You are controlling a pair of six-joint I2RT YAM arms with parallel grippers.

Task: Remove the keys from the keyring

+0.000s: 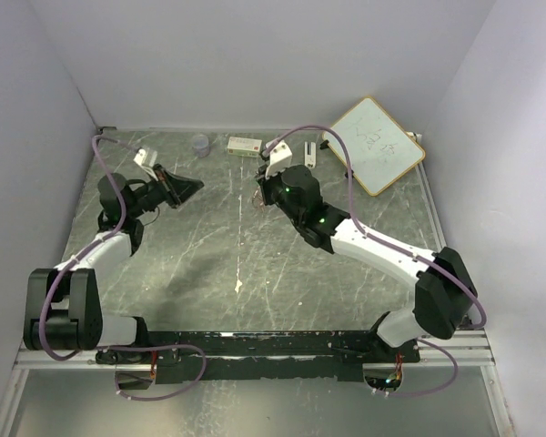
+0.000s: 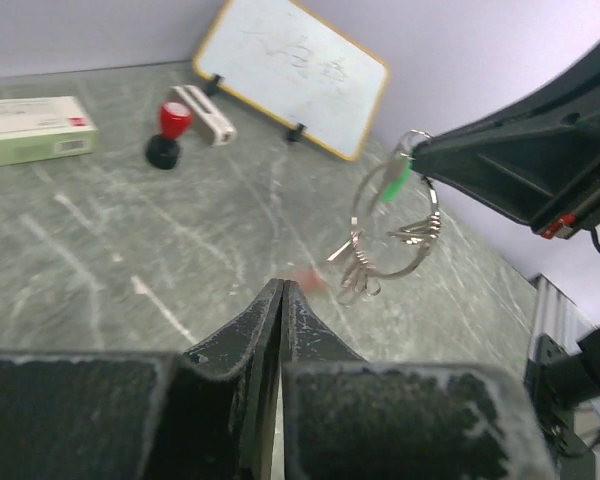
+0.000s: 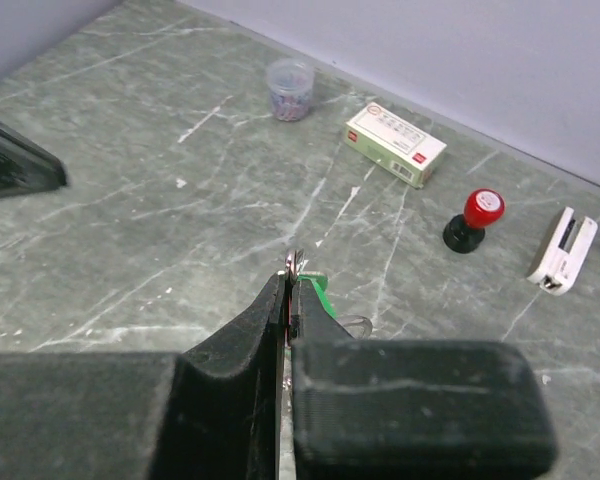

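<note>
My right gripper [image 3: 288,285] is clamped on the one keyring [image 2: 437,212], held off the table with one green key [image 2: 397,182] on it. The left gripper [image 2: 282,287] is pinched closed; one red blur [image 2: 306,279] at its tip (the red key?) I can't make out. Next, I'd judge, left must grip the green key.

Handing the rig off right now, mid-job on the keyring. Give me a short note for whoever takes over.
Left tool: shut, away from the ring, nothing clearly held.
Right tool: shut on the keyring, holding it up off the table.
Green key: on the ring, right at the right tool's tips.
Red key: not clearly in view; a reddish blur sits by the left tool's tips, cannot tell what it is.
Done: ring lifted.
Left: work the green key off, account for the red one.
</note>
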